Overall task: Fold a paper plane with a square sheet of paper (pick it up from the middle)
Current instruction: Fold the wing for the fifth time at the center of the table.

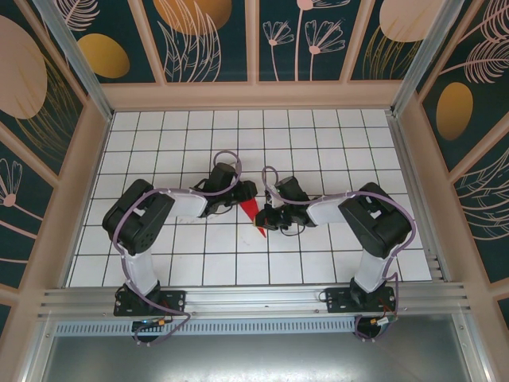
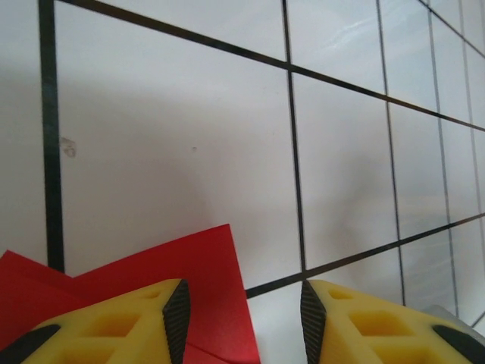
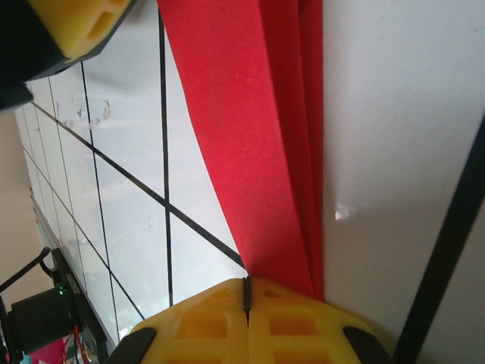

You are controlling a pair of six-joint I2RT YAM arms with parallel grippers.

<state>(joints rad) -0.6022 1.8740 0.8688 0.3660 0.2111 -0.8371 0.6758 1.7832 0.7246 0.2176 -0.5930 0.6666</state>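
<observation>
Black-and-white arms both bend with elbows outward and reach inward, meeting at the middle of the table [image 1: 318,135]. Left gripper [image 2: 242,318]: jaws partly apart, gripping nothing, one finger over the folded red sheet of paper [image 2: 167,262]. Right gripper [image 3: 247,299]: fingers pressed together at the sheet's narrow end, which passes beneath one finger; a pinch cannot be confirmed. Bare tiles surround the sheet, with the walls well apart.

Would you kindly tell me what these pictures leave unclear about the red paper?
Top external: folded bright red paper, folds too small to read.
Left wrist: lower part hidden by yellow left fingers and bottom edge.
Right wrist: shut yellow right fingers hide whether they pinch it.
</observation>
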